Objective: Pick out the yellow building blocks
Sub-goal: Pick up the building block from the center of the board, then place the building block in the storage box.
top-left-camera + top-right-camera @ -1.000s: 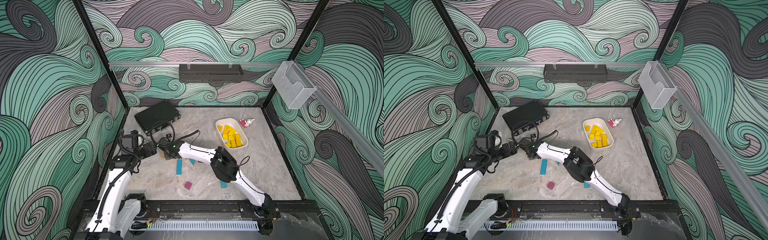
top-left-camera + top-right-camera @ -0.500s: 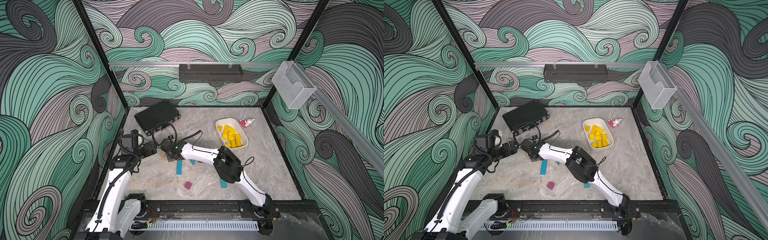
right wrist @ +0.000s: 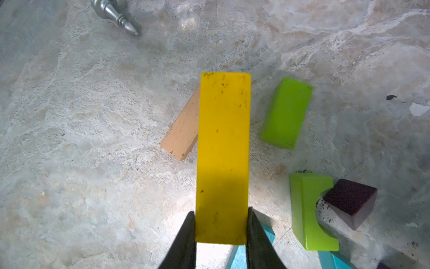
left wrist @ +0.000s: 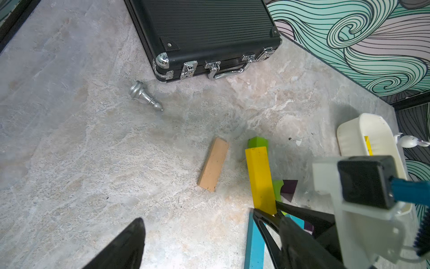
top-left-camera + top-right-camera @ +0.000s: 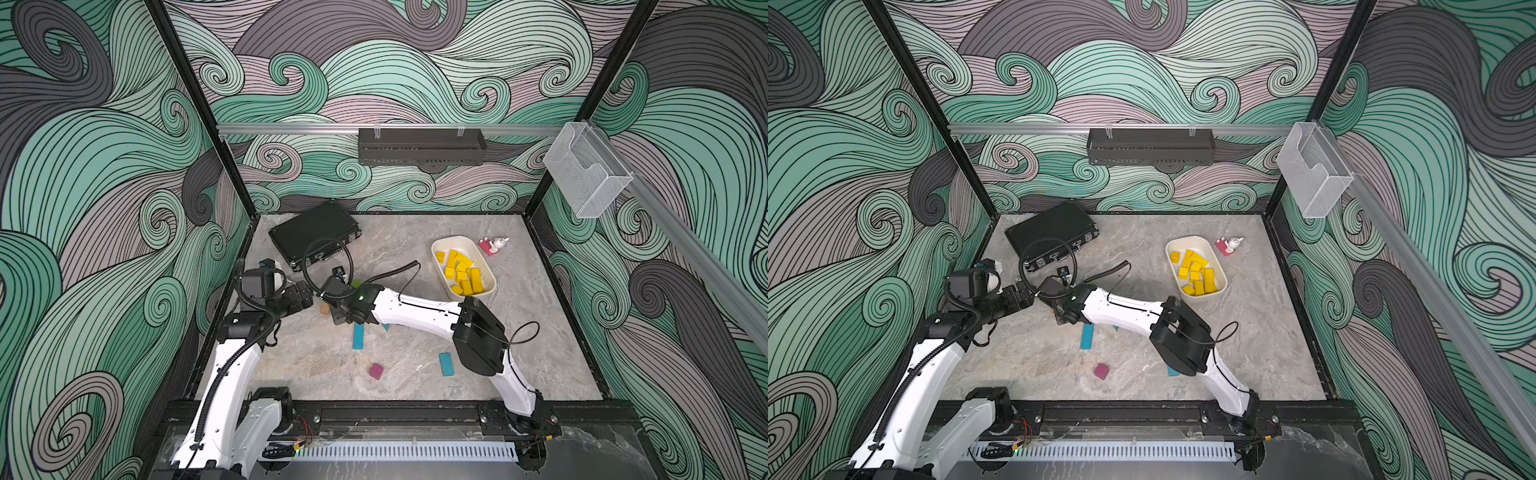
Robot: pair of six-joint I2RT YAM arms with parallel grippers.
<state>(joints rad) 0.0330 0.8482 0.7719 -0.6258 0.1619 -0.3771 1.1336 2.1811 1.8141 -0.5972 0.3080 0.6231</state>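
My right gripper (image 3: 221, 215) is shut on the near end of a long yellow building block (image 3: 223, 151). The block sticks out ahead of the jaws over the tan bar (image 3: 183, 130). The left wrist view shows the same yellow block (image 4: 260, 177) pinched between the right gripper's black fingers (image 4: 267, 217). Several more yellow blocks (image 5: 461, 272) (image 5: 1196, 272) lie in the white tray (image 5: 437, 254) (image 5: 1173, 245) at the back right. My left gripper (image 4: 210, 221) (image 5: 305, 297) hangs open just left of the right one, over bare table.
A black case (image 5: 316, 235) (image 4: 209, 35) lies at the back left, with a silver chess piece (image 4: 145, 95) in front of it. Two lime-green blocks (image 3: 287, 113) (image 3: 307, 209) and a dark purple block (image 3: 351, 202) sit beside the held block. Teal bars (image 5: 358, 336) (image 5: 446, 364) and a magenta block (image 5: 376, 370) lie nearer the front.
The right arm's elbow and wrist have shifted a little to the right, with the jaws staying clamped on the yellow block. The left arm has not moved.
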